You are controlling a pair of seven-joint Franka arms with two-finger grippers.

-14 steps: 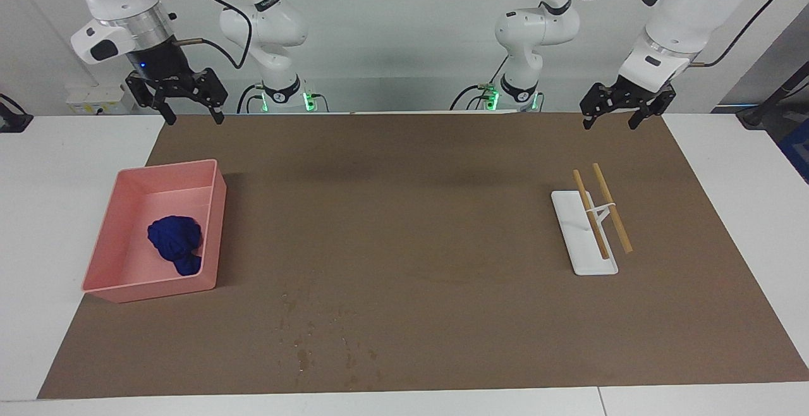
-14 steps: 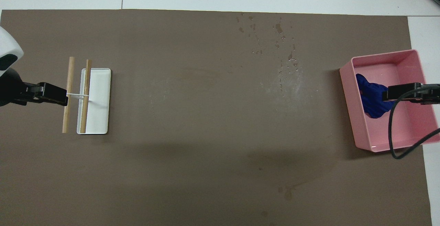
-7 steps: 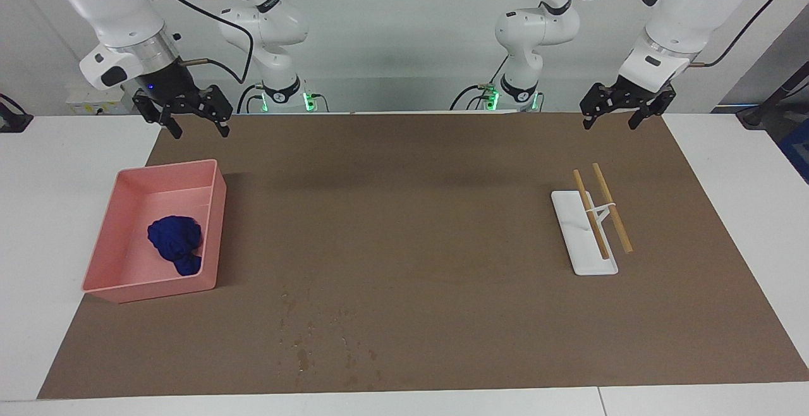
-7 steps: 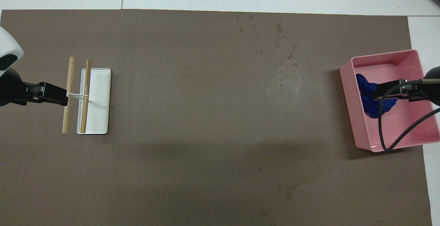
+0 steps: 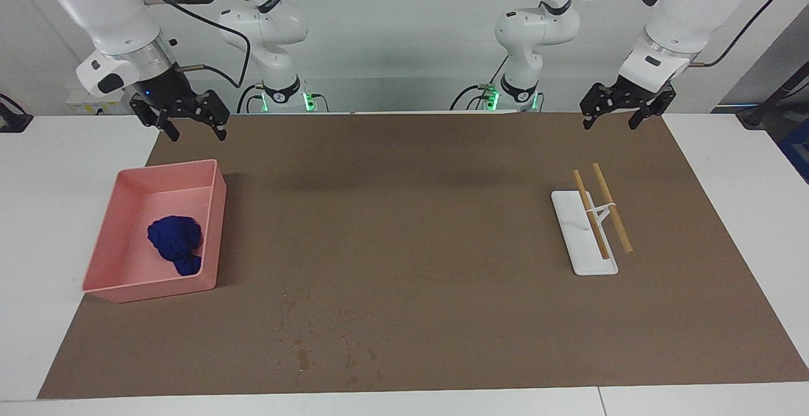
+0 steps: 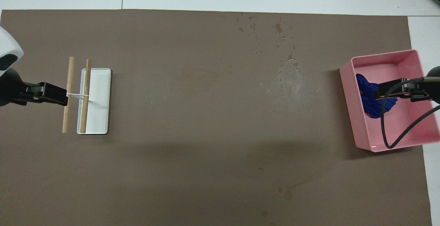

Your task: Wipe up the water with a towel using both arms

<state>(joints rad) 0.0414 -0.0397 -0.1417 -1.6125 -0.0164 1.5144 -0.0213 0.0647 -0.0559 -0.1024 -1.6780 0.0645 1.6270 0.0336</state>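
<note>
Hands: my right hand (image 5: 189, 129) open, empty, raised over the tray (image 5: 216, 214) holding the towel (image 5: 175, 243); my left hand (image 5: 610, 119) open, empty, waiting above the desk (image 5: 404, 239).

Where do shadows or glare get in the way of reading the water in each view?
Facing view: the water drops show only as faint dark specks on the brown mat; soft arm shadows lie nearer the robots, clear of them. Overhead view: the drops glint pale, and a broad shadow darkens the mat's near part.
</note>
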